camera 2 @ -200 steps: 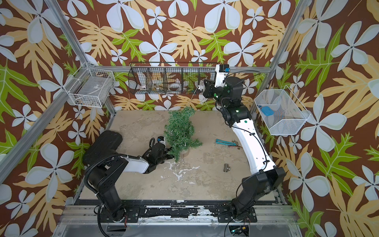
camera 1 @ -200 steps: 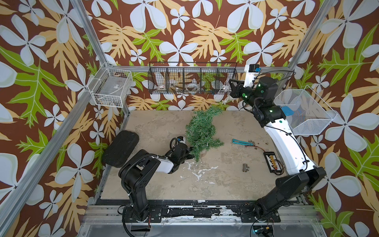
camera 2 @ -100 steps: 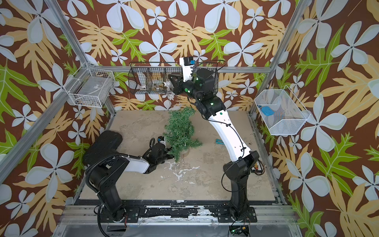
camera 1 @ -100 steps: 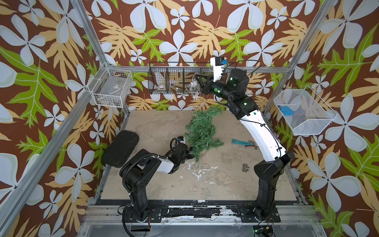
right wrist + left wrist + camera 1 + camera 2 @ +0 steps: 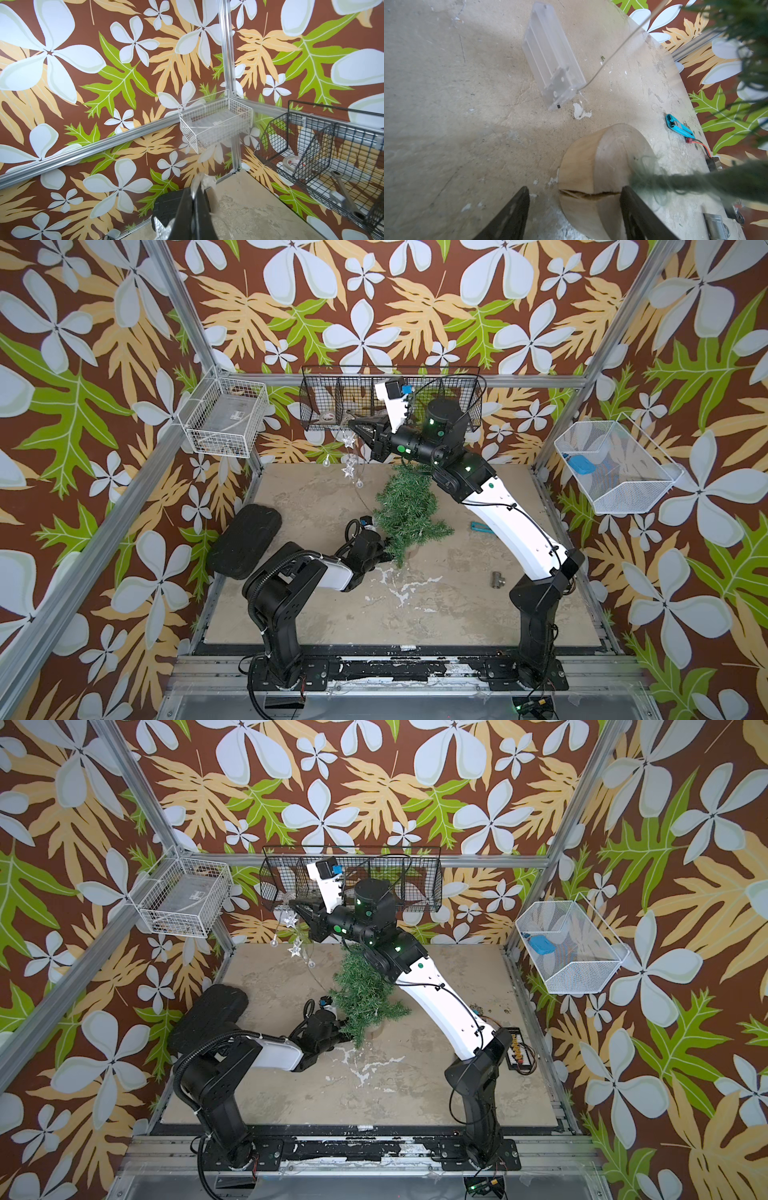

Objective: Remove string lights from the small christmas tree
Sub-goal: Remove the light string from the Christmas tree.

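**String lights** (image 5: 348, 470): thin wire with clear stars and globes. Hangs in the upper middle of both top views, from the right gripper (image 5: 356, 427) down to just beside the small christmas tree (image 5: 405, 506) at frame centre.

**Right gripper:** jaws pressed together, pinching the strand in front of the black wire basket (image 5: 473, 402).

**Clear battery box** (image 5: 552, 56): lies flat on the table (image 5: 446, 104), wire attached.

**Left gripper** (image 5: 574, 193): jaws spread to either side of the tree's wooden base (image 5: 591, 162), one finger clear of it.
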Robot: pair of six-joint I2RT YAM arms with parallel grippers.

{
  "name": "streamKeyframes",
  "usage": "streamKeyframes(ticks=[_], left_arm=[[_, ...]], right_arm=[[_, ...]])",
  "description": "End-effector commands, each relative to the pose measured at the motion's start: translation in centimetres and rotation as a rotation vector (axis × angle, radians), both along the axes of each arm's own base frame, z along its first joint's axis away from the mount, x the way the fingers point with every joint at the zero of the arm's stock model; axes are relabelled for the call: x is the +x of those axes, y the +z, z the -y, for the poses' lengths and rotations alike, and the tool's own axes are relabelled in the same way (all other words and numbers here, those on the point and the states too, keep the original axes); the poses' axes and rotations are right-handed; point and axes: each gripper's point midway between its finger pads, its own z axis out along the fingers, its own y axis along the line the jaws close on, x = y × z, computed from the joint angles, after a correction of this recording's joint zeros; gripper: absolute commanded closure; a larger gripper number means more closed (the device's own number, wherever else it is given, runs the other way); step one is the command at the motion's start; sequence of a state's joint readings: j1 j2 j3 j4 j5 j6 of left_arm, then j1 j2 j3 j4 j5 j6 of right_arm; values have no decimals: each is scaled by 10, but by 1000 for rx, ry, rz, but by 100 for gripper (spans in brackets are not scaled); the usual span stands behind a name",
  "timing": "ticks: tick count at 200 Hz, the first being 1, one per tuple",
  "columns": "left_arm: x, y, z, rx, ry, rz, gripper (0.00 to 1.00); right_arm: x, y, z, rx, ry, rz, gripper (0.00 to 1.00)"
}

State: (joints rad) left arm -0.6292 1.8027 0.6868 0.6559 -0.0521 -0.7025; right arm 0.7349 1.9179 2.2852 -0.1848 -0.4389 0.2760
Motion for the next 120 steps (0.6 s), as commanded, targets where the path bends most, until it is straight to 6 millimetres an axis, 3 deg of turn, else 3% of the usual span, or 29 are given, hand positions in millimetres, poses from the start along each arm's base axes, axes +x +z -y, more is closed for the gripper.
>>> streamKeyframes(ticks=[1,69,120], left_arm=[[-16,-28,-11,90,-13,-95,29],[-21,-36,-15,91,-4,-97,35],[-23,-41,-17,97,-7,-109,39]], right_arm=[[-10,12,14,14,-33,29,100],[-71,22,81,59,-81,31,100],[-102,18,154,58,-279,56,100]])
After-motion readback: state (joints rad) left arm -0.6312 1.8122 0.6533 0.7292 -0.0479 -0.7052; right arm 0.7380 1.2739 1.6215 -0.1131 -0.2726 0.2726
